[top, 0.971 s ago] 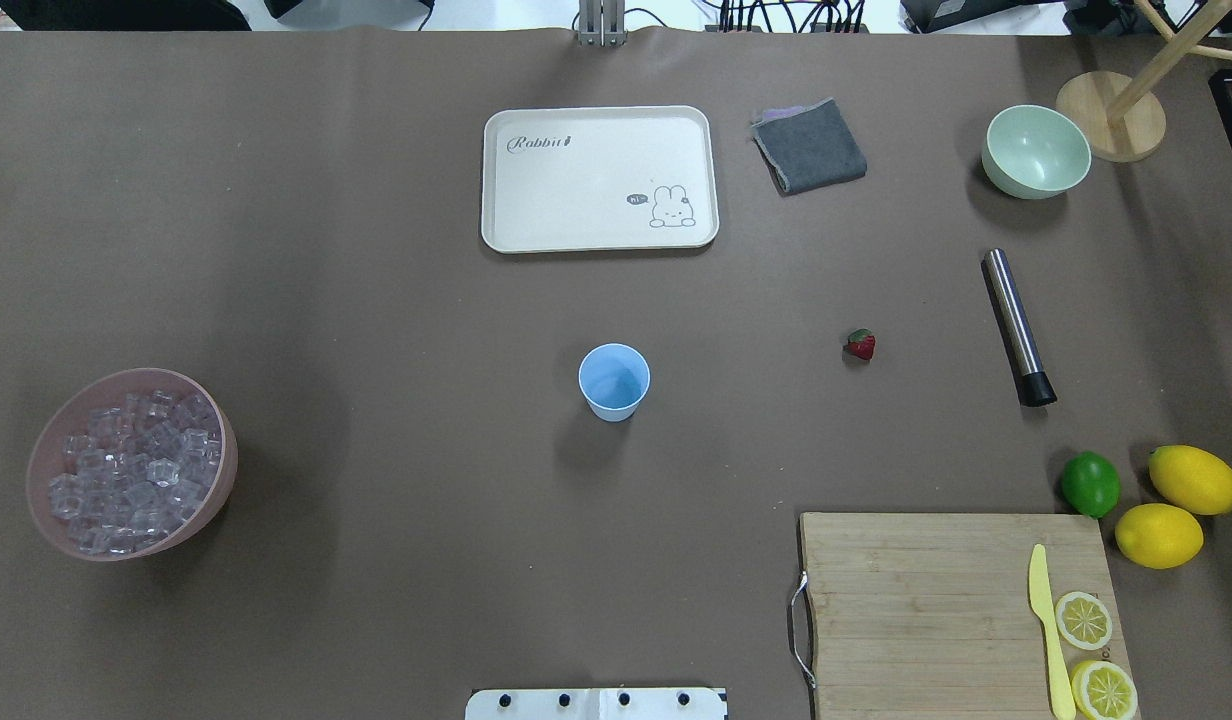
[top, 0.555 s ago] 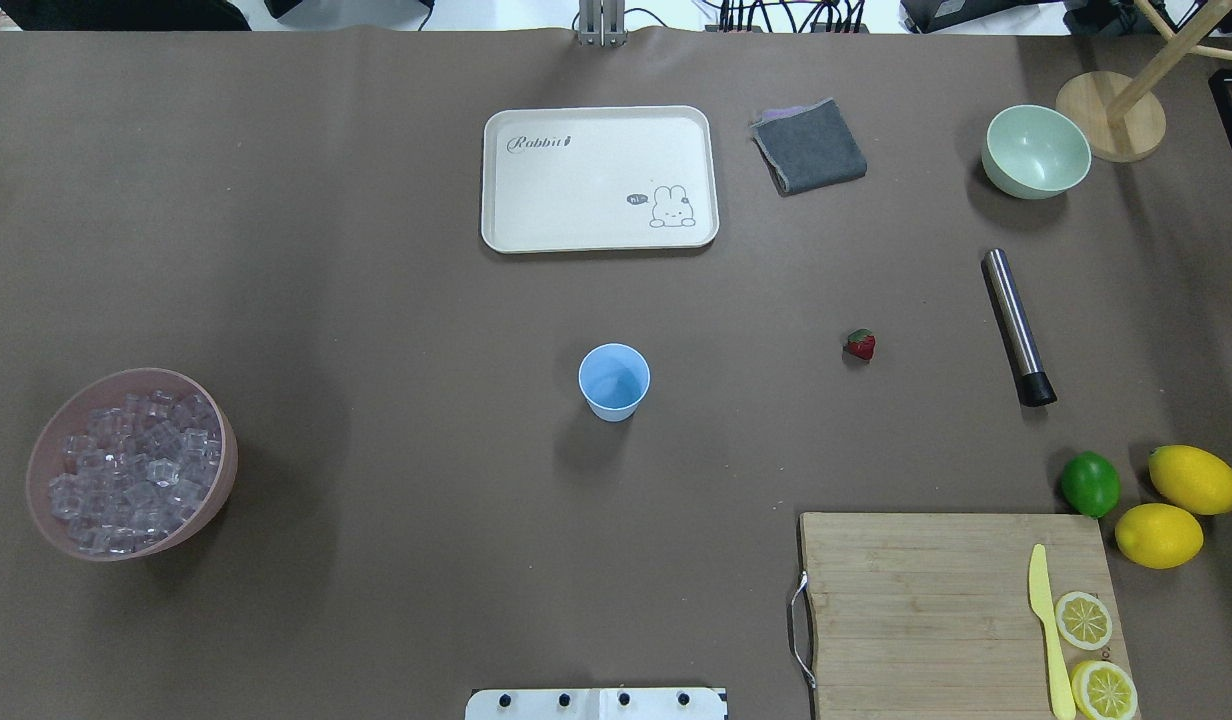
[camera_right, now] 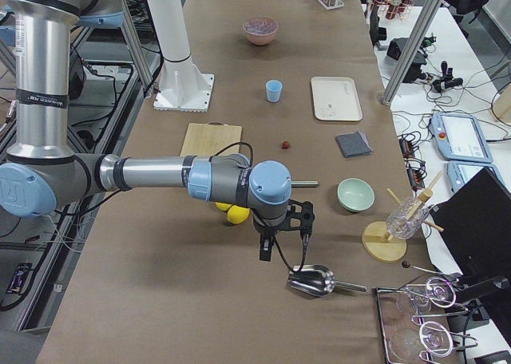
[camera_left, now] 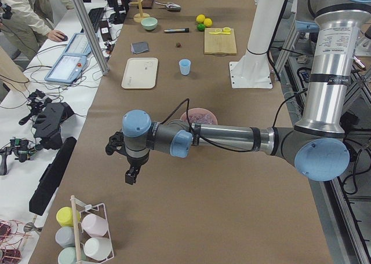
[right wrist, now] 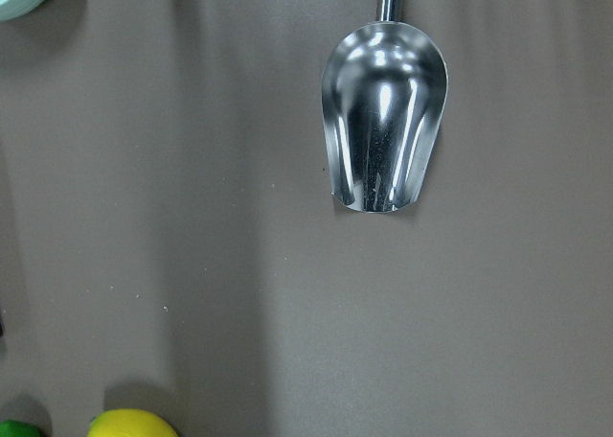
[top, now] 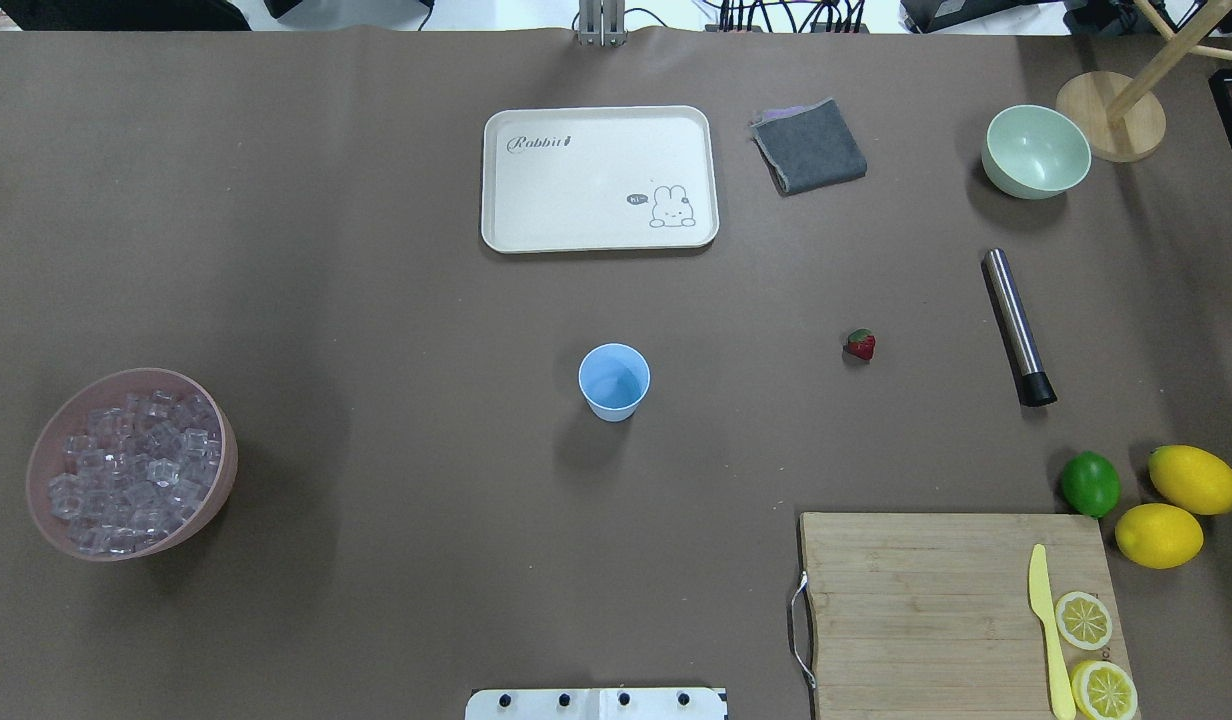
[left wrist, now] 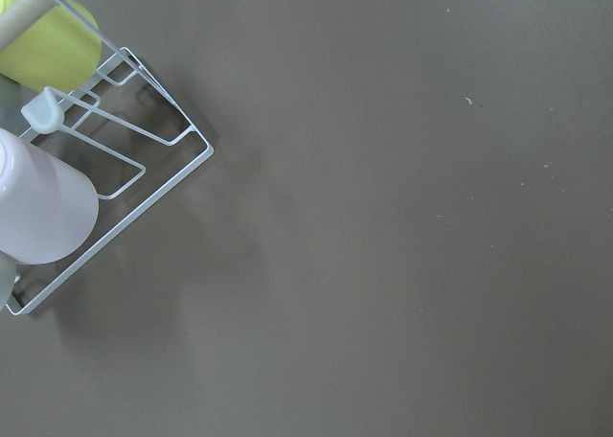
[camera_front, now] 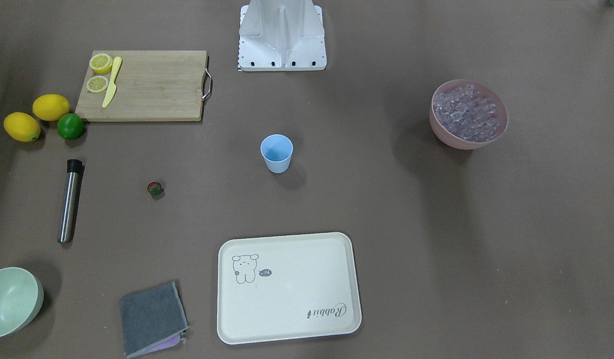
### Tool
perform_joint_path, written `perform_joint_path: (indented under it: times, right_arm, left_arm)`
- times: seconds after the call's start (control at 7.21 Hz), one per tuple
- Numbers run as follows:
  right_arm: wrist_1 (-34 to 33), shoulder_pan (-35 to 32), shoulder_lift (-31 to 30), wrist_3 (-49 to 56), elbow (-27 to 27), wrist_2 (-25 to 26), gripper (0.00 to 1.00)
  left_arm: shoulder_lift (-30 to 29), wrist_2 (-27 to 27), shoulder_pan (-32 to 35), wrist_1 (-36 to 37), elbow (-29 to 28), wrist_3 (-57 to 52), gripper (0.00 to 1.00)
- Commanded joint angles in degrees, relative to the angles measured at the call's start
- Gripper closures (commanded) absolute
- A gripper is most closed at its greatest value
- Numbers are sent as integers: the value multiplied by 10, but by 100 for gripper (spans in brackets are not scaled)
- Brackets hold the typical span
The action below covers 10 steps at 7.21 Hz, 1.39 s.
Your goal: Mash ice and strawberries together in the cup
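The light-blue cup (top: 614,381) stands upright at the table's middle, with nothing visible inside it. A small red strawberry (top: 860,345) lies on the table to the cup's right. The ice (top: 131,470) fills a pink bowl (top: 216,420) at the left edge. My left gripper (camera_left: 131,176) shows only in the exterior left view, beyond the pink bowl and near a cup rack; I cannot tell whether it is open or shut. My right gripper (camera_right: 283,243) shows only in the exterior right view, just above a metal scoop (right wrist: 385,140); its state also cannot be told.
A steel muddler (top: 1017,326), a pale green bowl (top: 1036,150), a grey cloth (top: 809,146) and a cream tray (top: 599,178) lie further back. A cutting board (top: 926,610) with a knife and lemon slices, two lemons and a lime (top: 1090,483) sit front right. A wire cup rack (left wrist: 105,159) stands by the left wrist.
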<state>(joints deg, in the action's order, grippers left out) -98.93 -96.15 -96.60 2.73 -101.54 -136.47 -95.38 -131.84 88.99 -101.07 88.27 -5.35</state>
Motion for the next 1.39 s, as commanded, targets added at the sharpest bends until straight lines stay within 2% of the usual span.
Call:
perform_joint_path:
  times: [0.0,1.25]
  right_arm:
    - [0,0,0,0,0,0,0]
    - [1,1,-2,0,0,0,0]
  left_arm:
    - [-2,0,0,0,1,0,2]
    - [-3,1,-8,0,6,0,2]
